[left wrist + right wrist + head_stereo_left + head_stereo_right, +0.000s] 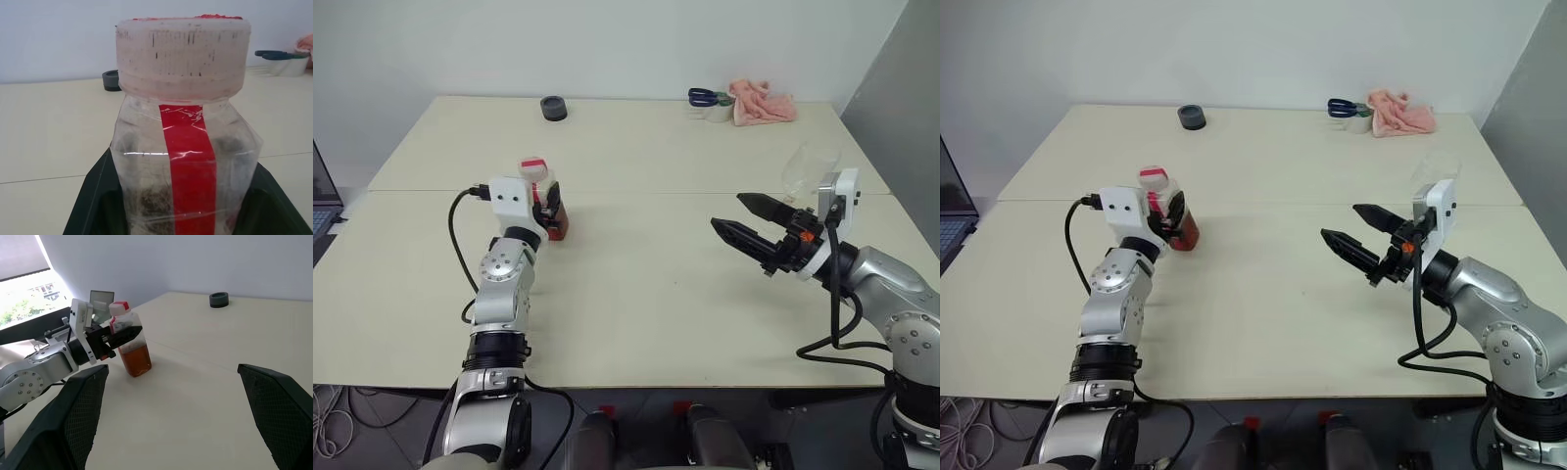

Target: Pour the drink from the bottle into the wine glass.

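Left gripper (117, 336) pinching bottle (131, 343) high on body, under cap; thin plastic flexes, so you squeeze gently. Right gripper (746, 223) spread, empty; fragile wine glass (808, 166) just beyond it.

No legible text anywhere (the bottle (183, 147) with only a plain red label strip).

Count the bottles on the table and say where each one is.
1: the bottle stands on the table's left half, gripped by the left gripper. None seems hidden.
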### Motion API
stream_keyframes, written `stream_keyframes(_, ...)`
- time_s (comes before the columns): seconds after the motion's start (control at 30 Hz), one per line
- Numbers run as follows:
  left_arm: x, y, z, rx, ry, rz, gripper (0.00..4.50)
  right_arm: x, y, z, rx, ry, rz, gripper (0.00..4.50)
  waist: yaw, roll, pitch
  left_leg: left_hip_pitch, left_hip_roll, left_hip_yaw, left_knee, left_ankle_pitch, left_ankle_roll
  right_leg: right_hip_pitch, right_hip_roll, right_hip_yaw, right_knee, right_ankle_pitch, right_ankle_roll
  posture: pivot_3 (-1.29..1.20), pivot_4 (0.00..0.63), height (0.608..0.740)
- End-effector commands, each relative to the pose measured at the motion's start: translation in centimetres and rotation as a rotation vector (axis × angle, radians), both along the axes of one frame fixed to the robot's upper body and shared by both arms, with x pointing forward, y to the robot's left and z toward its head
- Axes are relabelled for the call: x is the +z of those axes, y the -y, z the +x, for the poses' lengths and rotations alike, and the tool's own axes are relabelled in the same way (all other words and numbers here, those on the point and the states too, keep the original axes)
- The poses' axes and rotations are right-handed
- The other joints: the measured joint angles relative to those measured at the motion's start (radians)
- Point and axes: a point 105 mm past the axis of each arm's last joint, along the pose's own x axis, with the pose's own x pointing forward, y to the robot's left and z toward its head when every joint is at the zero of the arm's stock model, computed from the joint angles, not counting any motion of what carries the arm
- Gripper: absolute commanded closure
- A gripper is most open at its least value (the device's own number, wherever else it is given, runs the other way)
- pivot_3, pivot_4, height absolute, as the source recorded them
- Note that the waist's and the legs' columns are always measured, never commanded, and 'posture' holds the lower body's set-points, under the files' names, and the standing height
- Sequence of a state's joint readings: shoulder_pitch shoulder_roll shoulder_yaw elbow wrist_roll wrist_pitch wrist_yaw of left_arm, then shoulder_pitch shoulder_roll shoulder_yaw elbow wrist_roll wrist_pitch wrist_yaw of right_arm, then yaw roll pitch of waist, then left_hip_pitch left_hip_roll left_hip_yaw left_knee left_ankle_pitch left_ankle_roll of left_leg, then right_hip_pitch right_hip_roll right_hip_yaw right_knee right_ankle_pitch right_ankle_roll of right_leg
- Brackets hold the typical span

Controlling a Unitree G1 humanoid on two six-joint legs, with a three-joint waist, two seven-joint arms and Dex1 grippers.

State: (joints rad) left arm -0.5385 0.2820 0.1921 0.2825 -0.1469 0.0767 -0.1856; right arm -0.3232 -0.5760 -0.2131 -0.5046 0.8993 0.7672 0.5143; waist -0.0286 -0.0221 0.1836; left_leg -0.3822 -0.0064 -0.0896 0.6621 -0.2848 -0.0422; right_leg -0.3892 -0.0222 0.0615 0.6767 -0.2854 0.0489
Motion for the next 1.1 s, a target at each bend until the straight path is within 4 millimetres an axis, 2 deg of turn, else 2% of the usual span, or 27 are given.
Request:
stream_keyframes(0.03,3.2,0.4,-0.2,-0.019,0.11,0.013,1.4,1.0,0.1,-0.4,-0.005,0.059,0.01,0.0,0.0,0.0,0.0,0.0,0.0,0.0,0.0,0.0,0.0,0.0,0.0,0.0,0.0,0.0,0.0,0.0,0.15,0.74)
stream_keyframes(0.17,3.1,0.1,0.2,0.009,0.088,0.024,0.08,1.0,0.1,-0.3,-0.008,0.06,0.01,0.0,0.0,0.0,0.0,0.0,0.0,0.0,0.0,0.0,0.0,0.0,0.0,0.0,0.0,0.0,0.0,0.0,0.15,0.74)
stream_keyframes(0.2,3.1,0.1,0.2,0.008,0.087,0.019,0.02,1.0,0.1,-0.3,-0.008,0.061,0.011,0.0,0.0,0.0,0.0,0.0,0.0,0.0,0.0,0.0,0.0,0.0,0.0,0.0,0.0,0.0,0.0,0.0,0.15,0.74)
stream_keyframes(0.5,3.2,0.3,0.4,-0.002,0.083,0.013,0.02,1.0,0.0,-0.3,-0.011,0.063,0.012,0.0,0.0,0.0,0.0,0.0,0.0,0.0,0.0,0.0,0.0,0.0,0.0,0.0,0.0,0.0,0.0,0.0,0.15,0.74)
stream_keyframes(1.1,2.0,-0.5,0.2,0.015,0.048,0.012,0.02,1.2,-0.1,-0.3,-0.013,0.07,0.017,0.0,0.0,0.0,0.0,0.0,0.0,-0.001,0.0,0.0,0.0,0.0,0.0,0.0,0.0,0.0,0.0,0.0,0.15,0.74)
